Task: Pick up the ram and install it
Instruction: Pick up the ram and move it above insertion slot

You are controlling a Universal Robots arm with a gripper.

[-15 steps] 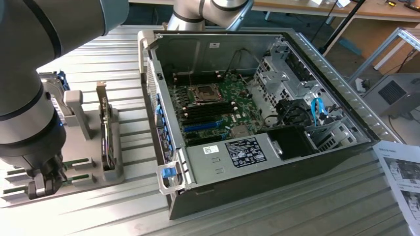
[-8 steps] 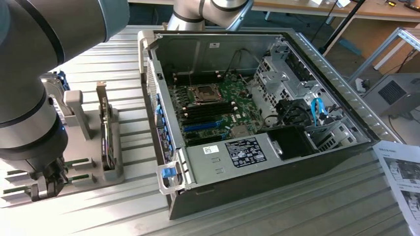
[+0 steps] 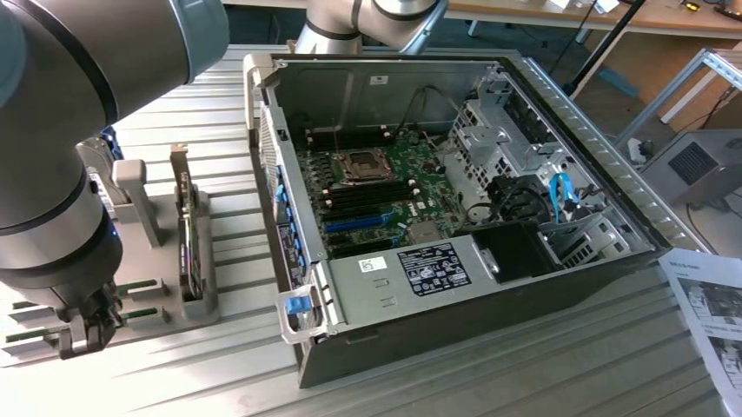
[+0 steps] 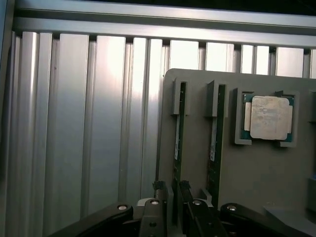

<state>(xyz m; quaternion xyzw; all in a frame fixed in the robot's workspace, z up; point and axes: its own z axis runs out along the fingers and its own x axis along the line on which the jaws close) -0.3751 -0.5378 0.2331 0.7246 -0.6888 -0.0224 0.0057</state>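
Ram (image 4: 177, 133) stands in its grey holder (image 4: 261, 177), not yet lifted or installed, while the pincer (image 4: 171, 187) straddles it with jaws apart.

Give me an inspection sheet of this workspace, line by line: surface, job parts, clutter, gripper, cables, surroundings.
Surface: ribbed metal table bearing a gray holder tray and an open computer case.
Job's things: the ram and a second ram stand in tray slots beside the processor chip; the motherboard lies exposed in the case.
Clutter: expansion card upright in the tray; printed sheet at the exterior view's right.
Gripper: gripper open, a finger on each side of the ram, not closed on it.
Cables: blue cable inside the case.
Surroundings: wooden benches, gray box.
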